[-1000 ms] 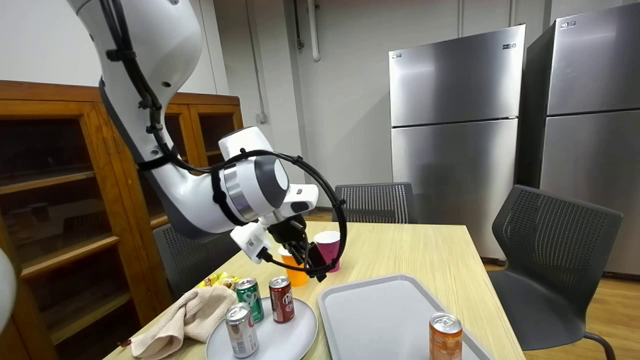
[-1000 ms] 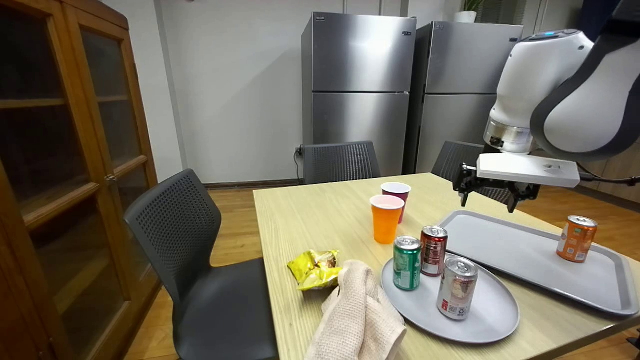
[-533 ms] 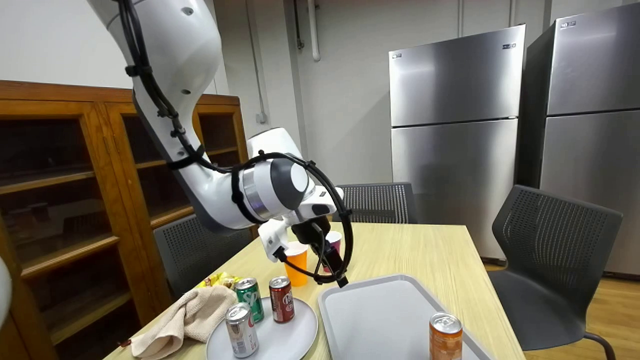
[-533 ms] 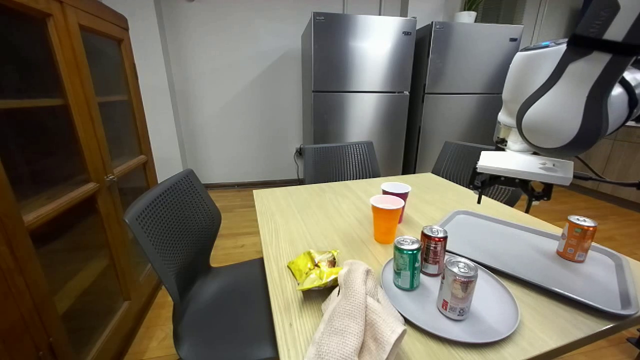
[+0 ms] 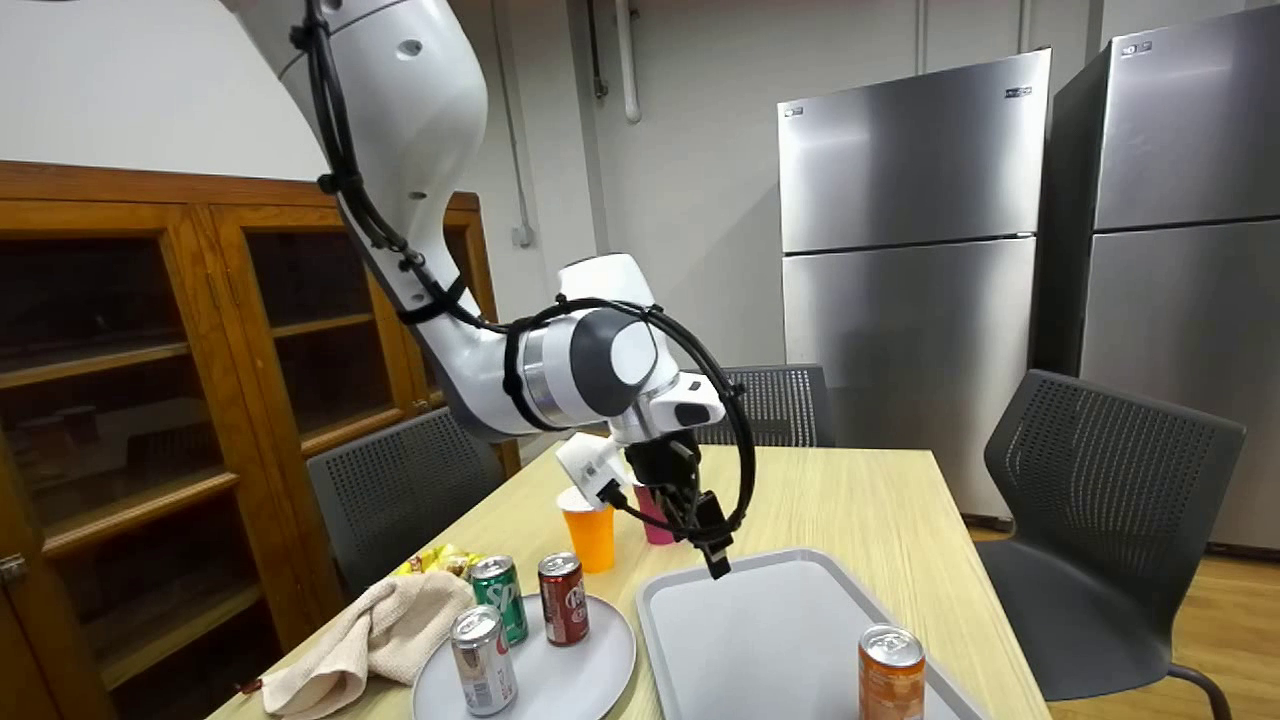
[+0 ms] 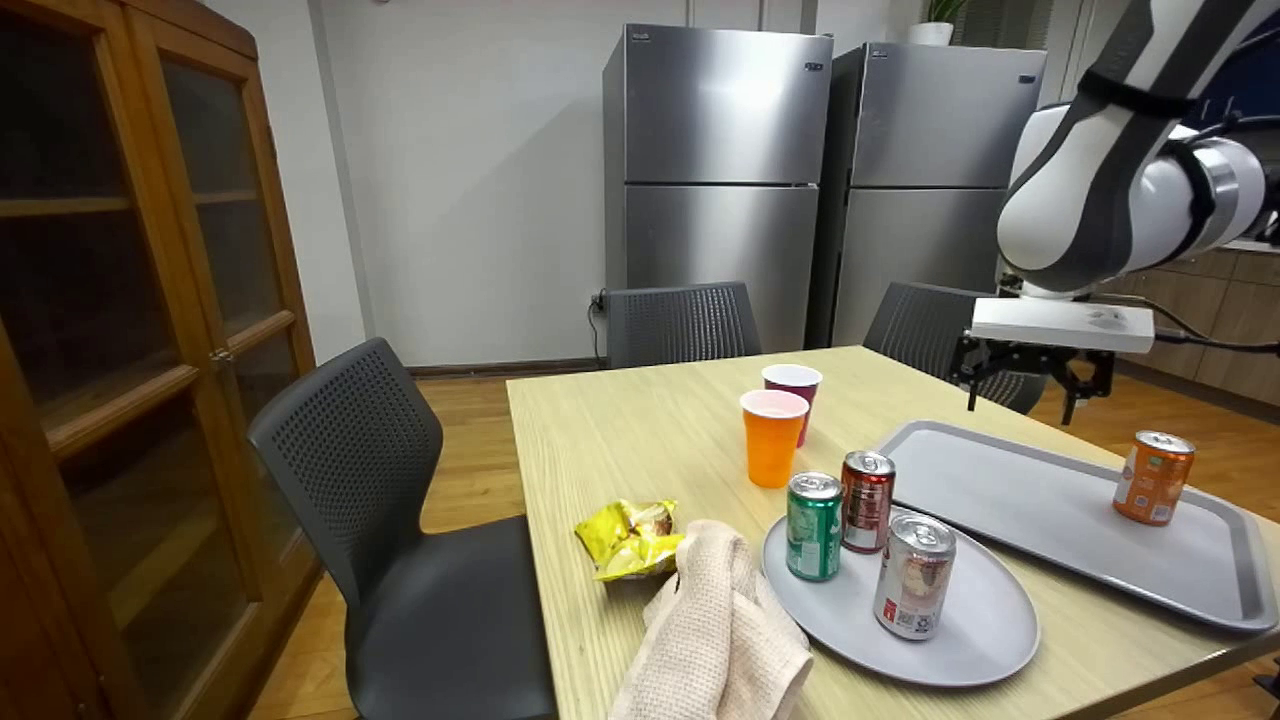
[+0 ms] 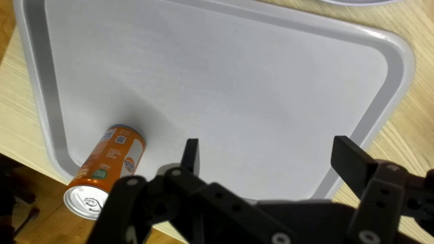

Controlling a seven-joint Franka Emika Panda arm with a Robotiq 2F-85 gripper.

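Note:
My gripper (image 7: 265, 145) is open with nothing between its fingers (image 7: 191, 156). It hangs above the grey rectangular tray (image 7: 220, 84), over its end nearest the cups in an exterior view (image 6: 1020, 410). An orange soda can (image 7: 108, 156) stands upright on the tray, to the left of the fingers in the wrist view and apart from them. The can and tray show in both exterior views. A round grey plate (image 6: 850, 625) beside the tray bears a green can (image 6: 814, 530), a dark red can (image 6: 866, 505) and a silver can (image 6: 915, 580), all upright.
An orange cup (image 6: 772, 445) and a purple cup (image 6: 793, 376) stand behind the plate. A beige cloth (image 6: 715, 640) and a yellow snack bag (image 6: 630, 540) lie beside the plate. Dark chairs (image 6: 480, 600) surround the table. A black cable (image 5: 745, 450) loops off the wrist.
The arm and open gripper have moved rightward in both exterior views, away from beside the cups and over the tray's near-cup end. Cans, cups, plate and tray have not moved.

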